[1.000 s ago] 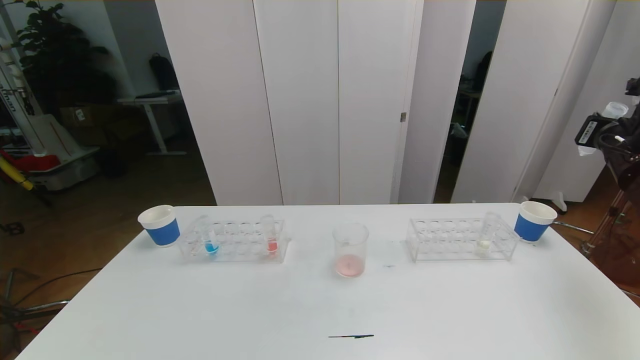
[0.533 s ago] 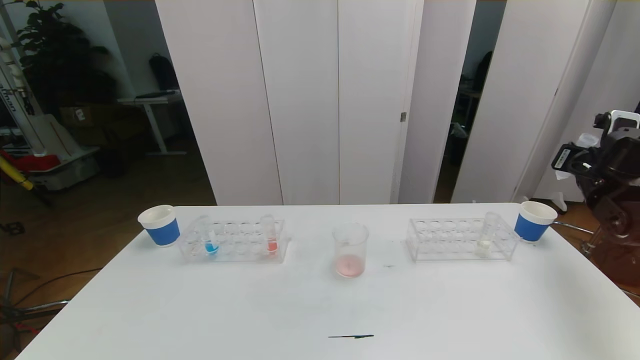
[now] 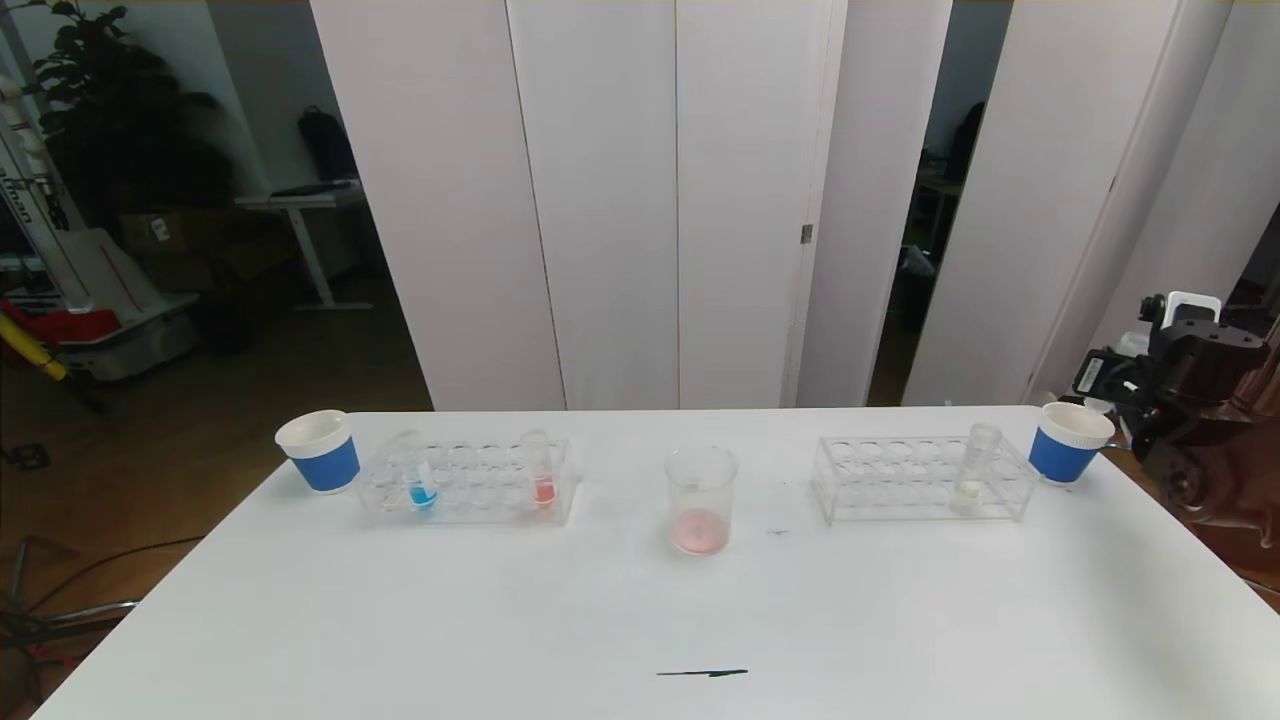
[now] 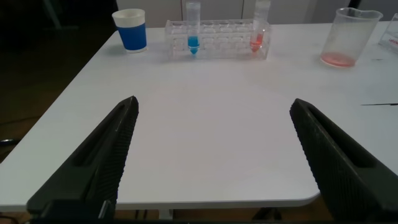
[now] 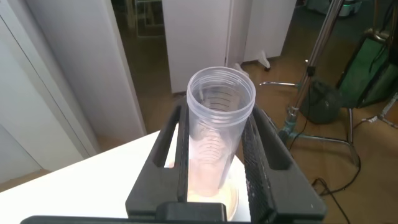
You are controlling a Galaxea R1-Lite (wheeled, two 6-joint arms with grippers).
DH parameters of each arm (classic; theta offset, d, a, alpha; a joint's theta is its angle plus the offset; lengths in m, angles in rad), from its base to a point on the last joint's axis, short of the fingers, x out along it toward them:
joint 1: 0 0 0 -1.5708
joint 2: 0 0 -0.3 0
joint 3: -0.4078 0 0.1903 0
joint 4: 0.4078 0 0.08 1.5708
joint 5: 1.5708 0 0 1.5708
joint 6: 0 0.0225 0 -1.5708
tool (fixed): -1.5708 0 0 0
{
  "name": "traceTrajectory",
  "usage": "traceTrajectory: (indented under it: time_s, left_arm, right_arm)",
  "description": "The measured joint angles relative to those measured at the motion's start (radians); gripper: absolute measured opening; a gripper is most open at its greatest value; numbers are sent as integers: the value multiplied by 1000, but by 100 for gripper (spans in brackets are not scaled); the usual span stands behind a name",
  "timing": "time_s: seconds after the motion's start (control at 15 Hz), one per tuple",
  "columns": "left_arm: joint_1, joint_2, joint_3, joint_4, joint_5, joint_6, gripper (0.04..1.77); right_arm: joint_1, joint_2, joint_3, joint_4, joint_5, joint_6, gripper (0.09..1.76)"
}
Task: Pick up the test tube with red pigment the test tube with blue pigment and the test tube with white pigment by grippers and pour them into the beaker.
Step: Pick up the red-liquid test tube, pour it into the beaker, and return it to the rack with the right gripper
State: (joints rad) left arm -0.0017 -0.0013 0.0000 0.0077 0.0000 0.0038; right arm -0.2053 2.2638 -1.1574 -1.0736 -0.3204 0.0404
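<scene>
Right gripper [image 5: 214,168] clenched on clear ribbed tube [image 5: 217,130]; left gripper [image 4: 214,155] released, ridged black fingers [image 4: 106,155].

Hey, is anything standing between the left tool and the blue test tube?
Nothing visible. Only bare table lies between the open left tool and the rack holding the test tube with blue pigment; the blue-banded cup stands beside the rack, off that line.

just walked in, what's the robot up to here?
The right gripper is shut on an empty clear tube, lowering it over the blue-banded cup at the table's right edge. The beaker already holds pink-red liquid. The blue-pigment tube and a red one sit in the left rack; the white-pigment tube sits in the right rack. The left gripper waits open, short of the table.
</scene>
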Motion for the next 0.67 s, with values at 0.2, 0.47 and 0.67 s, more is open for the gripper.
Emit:
traceTrajectory:
  time_s: [0.2,0.47,0.67]
  left_arm:
    - [0,0,0,0,0,0,174]
    - [0,0,0,0,0,0,174]
    - [0,0,0,0,0,0,174]
  right_arm:
    - [-6,34,-1,0,0,4,59]
    - [-9,61,-9,0,1,13,59]
    - [-11,78,-13,0,1,13,59]
